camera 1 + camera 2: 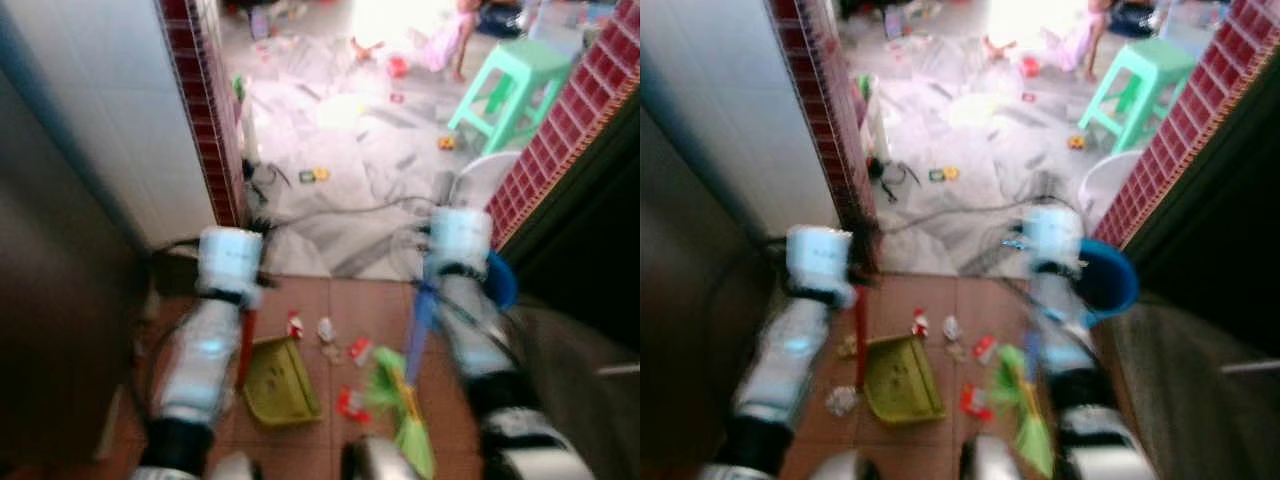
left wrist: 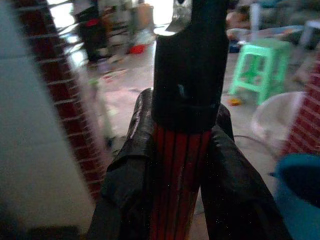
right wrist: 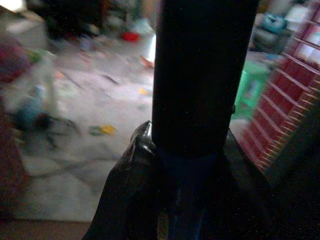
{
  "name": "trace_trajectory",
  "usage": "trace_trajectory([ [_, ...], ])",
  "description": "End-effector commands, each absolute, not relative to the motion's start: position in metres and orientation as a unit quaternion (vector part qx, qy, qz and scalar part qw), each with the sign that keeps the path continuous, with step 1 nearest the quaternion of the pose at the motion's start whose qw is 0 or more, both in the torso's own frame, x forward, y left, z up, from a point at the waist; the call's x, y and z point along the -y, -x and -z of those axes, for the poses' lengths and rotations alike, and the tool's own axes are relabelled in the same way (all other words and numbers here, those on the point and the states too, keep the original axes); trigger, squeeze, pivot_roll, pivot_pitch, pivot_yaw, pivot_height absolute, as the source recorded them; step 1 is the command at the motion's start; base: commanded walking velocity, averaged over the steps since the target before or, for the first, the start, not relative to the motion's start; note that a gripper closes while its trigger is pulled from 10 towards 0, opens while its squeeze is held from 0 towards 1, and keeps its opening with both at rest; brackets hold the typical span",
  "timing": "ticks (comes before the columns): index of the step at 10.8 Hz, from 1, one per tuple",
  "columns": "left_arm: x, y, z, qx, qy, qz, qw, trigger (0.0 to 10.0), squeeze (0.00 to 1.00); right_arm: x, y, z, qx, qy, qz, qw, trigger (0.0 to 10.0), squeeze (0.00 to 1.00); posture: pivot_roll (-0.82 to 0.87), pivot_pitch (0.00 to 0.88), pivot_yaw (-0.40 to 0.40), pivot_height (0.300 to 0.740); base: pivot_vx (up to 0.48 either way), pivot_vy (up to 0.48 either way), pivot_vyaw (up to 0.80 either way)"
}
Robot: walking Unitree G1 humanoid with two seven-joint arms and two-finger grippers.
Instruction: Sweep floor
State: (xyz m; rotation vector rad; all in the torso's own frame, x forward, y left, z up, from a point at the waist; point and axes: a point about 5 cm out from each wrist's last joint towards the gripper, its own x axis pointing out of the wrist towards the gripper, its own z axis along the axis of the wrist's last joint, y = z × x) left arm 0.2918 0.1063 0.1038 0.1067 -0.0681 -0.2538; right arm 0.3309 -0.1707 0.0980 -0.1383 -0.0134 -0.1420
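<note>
A yellow-green dustpan [image 1: 278, 382] lies on the brown tiles with its red handle [image 2: 177, 170] standing up. My left gripper [image 2: 180, 147] is shut around that handle, just below its black cap. My right gripper [image 3: 185, 155] is shut on the broom's dark blue handle [image 1: 420, 320]. The broom's green bristles [image 1: 408, 415] rest on the tiles to the right of the dustpan. Small red and white litter scraps [image 1: 326, 329] lie on the tiles between and beyond pan and broom. The eye views are blurred.
A red-tiled wall edge [image 1: 205, 110] stands on the left and another [image 1: 570, 120] on the right. A blue bucket [image 1: 502, 280], a white basin [image 1: 482, 172] and a green stool [image 1: 512, 85] sit to the right. A cable [image 1: 350, 210] crosses the grey floor ahead. A person [image 1: 445, 40] is far off.
</note>
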Motion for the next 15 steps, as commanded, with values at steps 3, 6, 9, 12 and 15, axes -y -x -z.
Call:
trace_trajectory([
  [3, -0.102, -0.289, -0.115, 0.050, -0.059, 0.142, 0.987, 10.0, 0.00, 0.164, -0.334, -0.099, 0.005, 0.076, 0.059, 0.995, 10.0, 0.00, 0.02, 0.065, -0.065, 0.740, 0.000, 0.000, 0.00],
  [6, -0.106, -0.290, -0.105, 0.028, -0.072, 0.148, 0.986, 10.0, 0.00, 0.160, -0.336, -0.099, 0.006, 0.074, 0.056, 0.996, 10.0, 0.00, 0.03, 0.053, -0.065, 0.740, 0.000, 0.000, 0.00],
  [9, -0.107, -0.295, -0.101, 0.026, -0.111, 0.157, 0.981, 10.0, 0.00, 0.162, -0.338, -0.100, 0.008, 0.077, 0.059, 0.995, 10.0, 0.00, 0.02, 0.046, -0.062, 0.740, 0.000, 0.000, 0.00],
  [12, -0.083, -0.308, -0.079, -0.002, -0.110, 0.184, 0.977, 10.0, 0.00, 0.161, -0.339, -0.103, 0.011, 0.084, 0.059, 0.995, 10.0, 0.00, 0.00, 0.047, -0.068, 0.740, 0.000, 0.000, 0.00],
  [15, -0.080, -0.314, -0.066, -0.044, -0.027, 0.166, 0.985, 10.0, 0.00, 0.161, -0.343, -0.105, -0.004, 0.048, 0.068, 0.997, 10.0, 0.00, -0.02, 0.047, -0.067, 0.740, 0.000, 0.000, 0.00],
])
